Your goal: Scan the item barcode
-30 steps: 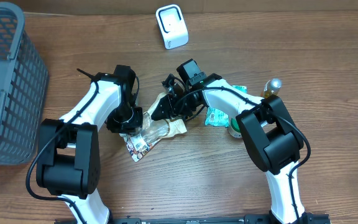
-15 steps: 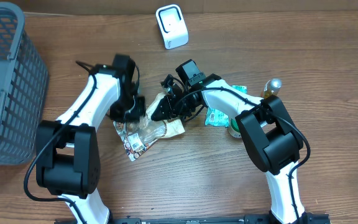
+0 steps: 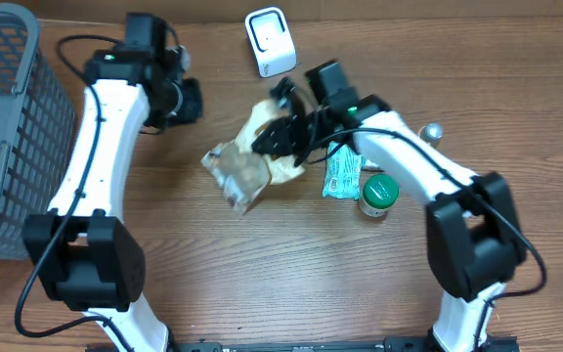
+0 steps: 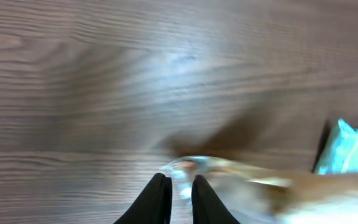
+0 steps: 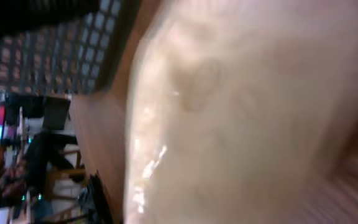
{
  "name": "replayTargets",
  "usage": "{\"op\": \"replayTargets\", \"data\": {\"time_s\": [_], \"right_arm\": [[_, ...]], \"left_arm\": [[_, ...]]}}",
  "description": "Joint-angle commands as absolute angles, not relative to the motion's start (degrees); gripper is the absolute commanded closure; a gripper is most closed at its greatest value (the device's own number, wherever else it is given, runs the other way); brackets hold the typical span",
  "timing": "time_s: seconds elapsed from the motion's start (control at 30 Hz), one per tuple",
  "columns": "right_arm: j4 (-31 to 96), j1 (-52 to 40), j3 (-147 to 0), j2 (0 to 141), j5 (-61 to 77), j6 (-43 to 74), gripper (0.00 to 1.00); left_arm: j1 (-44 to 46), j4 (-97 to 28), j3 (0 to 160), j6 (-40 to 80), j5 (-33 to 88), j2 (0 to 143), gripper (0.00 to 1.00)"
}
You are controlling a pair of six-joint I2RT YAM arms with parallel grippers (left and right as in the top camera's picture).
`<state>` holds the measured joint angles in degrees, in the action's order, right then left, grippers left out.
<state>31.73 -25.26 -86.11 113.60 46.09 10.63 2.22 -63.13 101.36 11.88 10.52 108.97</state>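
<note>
1. Right gripper (image 3: 280, 135) has its jaws pinched tight on the upper edge of the snack bag (image 3: 242, 168), and the crinkly tan-and-clear pack hangs out to its left over the middle of the table.
2. From the right wrist view the bag fills most of the picture, pressed close and blurred, with no barcode to be made out.
3. Left gripper (image 4: 180, 190) is out of the play, up at the far side between the basket (image 3: 18, 98) and the scanner (image 3: 270, 41). Its fingers are drawn almost together with only a slit between them, and they hold nothing.
4. The white scanner sits at the far edge of the table, just beyond the right gripper, and the bag is near it but not touching.
5. My read is that this is the presenting step: the bag is in a one-armed hold and needs to go to the scanner.
6. The next move calls for swinging the bag up toward the scanner and rolling the wrist until the printed code faces its window. I can't tell which face carries the code, so some turning may be needed.
7. The film looks floppy, so it wants a steady, flat hold.
8. A teal packet (image 3: 340, 178) and a green-lidded jar (image 3: 379, 193) lie beside the right arm, so the swing should keep clear of them.
</note>
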Motion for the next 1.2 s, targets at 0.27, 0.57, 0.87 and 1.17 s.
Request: {"op": "replayTargets", "data": {"time_s": [0.27,0.57,0.87,1.17], "right_arm": [[32.3,-23.2,-85.9,110.5,51.1,8.8,0.96],[24.2,-21.7,-86.1,110.4,67.1,10.0,0.96],[18.2,-21.5,-98.2,110.3,60.2,16.5,0.97],[18.0,-21.8,-110.5,110.3,37.2,5.1,0.97]], "left_arm": [[-4.7,-64.1,102.5,12.1,5.8,107.7,0.8],[-6.7,-61.8,102.5,12.0,-8.3,107.7,0.55],[-6.7,-60.0,102.5,12.0,-9.3,107.7,0.0],[-6.7,-60.0,102.5,12.0,-9.3,107.7,0.0]]}}
